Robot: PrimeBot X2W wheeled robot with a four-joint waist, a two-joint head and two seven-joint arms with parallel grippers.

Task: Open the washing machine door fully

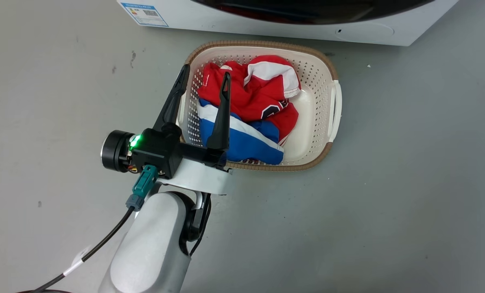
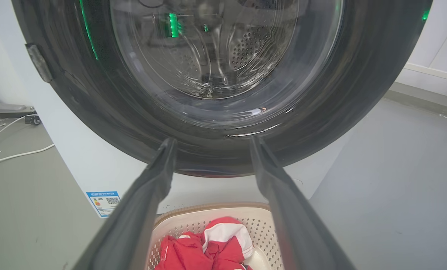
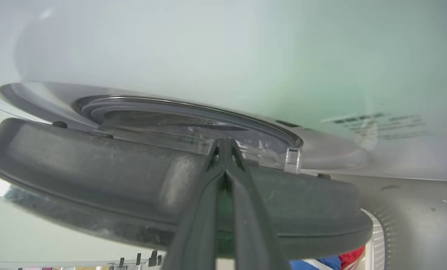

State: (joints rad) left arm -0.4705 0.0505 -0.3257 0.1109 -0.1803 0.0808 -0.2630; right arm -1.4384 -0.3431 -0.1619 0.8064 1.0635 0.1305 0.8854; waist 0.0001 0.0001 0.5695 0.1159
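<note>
Slipping risk: the right gripper (image 3: 223, 144) has its two fingers drawn together into one thin wedge with nothing between them, so it can only push or hook the washing machine door (image 3: 96, 180). I judge the tips could skid off the curved inner rim or the smooth glass bowl (image 3: 268, 152) as the door's angle changes.
Collision risk: the left gripper (image 1: 205, 72), fingers spread and empty, hangs over the left rim of the laundry basket (image 1: 335, 106). It may sit in the door's sweep, but I cannot tell which side the hinge is on.
Basket risk: the basket of clothes (image 1: 258, 97) stands on the floor (image 1: 409, 183) just before the foot of the washing machine (image 1: 181, 16), under the door. An arm following the door low could catch its rim.
Door state: ajar by my reading and not fully open. The right wrist view shows a gap between the door's grey inner face and the white front with its dark ring (image 3: 171, 108).
Door and right jaws: the closed tips lie over the door's inner side, where the grey rim meets the clear bowl. Whether they touch it or fall just short cannot be told.
Door and left jaws: in the left wrist view the glossy black front faces the fingers. Its lower arc is just beyond both tips and apart from them, with the window higher up.
</note>
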